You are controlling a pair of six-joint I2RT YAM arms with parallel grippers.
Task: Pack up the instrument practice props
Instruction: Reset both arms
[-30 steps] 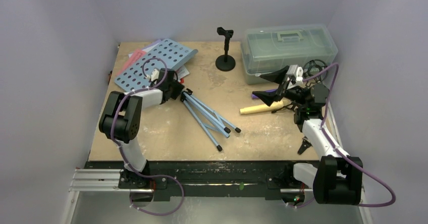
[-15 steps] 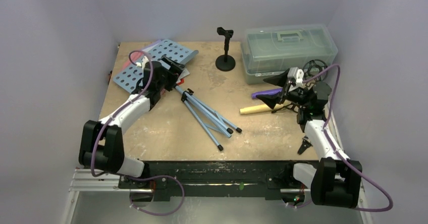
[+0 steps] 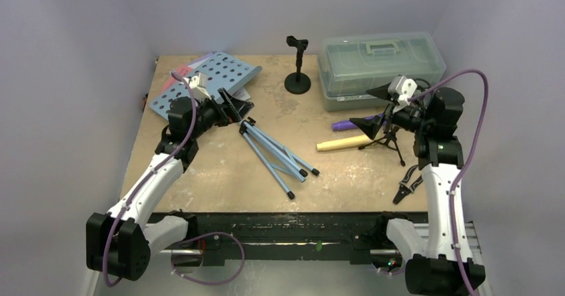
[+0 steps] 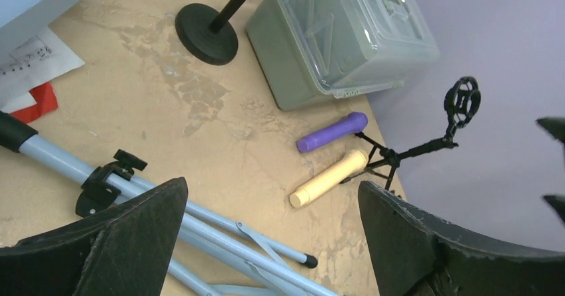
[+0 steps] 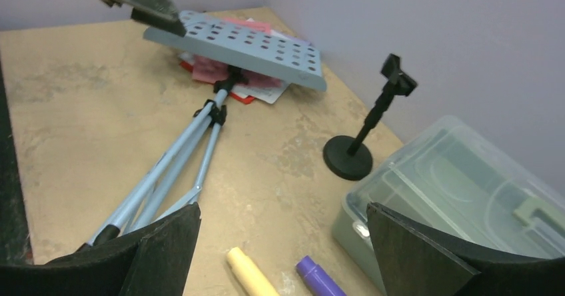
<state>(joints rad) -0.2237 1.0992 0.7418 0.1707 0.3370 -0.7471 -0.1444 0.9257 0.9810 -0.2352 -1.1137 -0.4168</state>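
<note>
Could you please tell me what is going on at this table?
Two robot arms are packing up music practice props. The left hand is open and empty beside the light-blue perforated music rest, which lies tipped over. The right hand is open and empty above the purple microphone and the cream microphone. The translucent grey-green plastic box is shut, and these props lie outside it.

I'm looking into a lab test cell: plain lilac walls box in a scuffed worktop fronted by a black beam.
</note>
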